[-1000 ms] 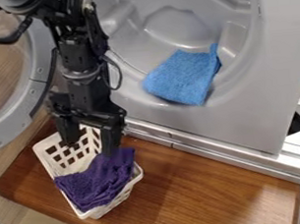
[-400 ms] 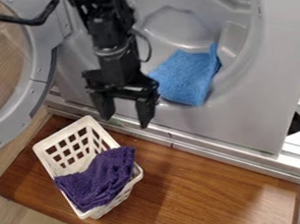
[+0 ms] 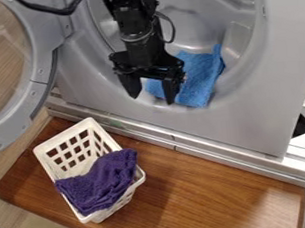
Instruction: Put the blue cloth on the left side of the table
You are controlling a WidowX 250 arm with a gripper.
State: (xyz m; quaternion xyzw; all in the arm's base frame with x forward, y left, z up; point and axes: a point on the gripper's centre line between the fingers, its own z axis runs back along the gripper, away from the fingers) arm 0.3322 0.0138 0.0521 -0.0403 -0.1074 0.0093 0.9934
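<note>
My gripper (image 3: 152, 99) hangs at the lower left of the drum opening, its two fingers apart and pointing down, with nothing seen between them that it grips. The blue cloth (image 3: 195, 77) lies inside the grey drum at its lower lip, just right of and partly behind the gripper, which hides its left part. The brown wooden table (image 3: 188, 183) spreads below the machine.
A white basket (image 3: 65, 147) stands on the table's left part, with a purple cloth (image 3: 102, 183) over its front half. The round machine door (image 3: 30, 104) hangs wide at the left. The machine's metal ledge (image 3: 205, 149) runs along the table's back edge.
From above the basket, the gripper has moved up and right to the drum opening, in front of the blue cloth's left part. Both cloths and the basket are unmoved.
</note>
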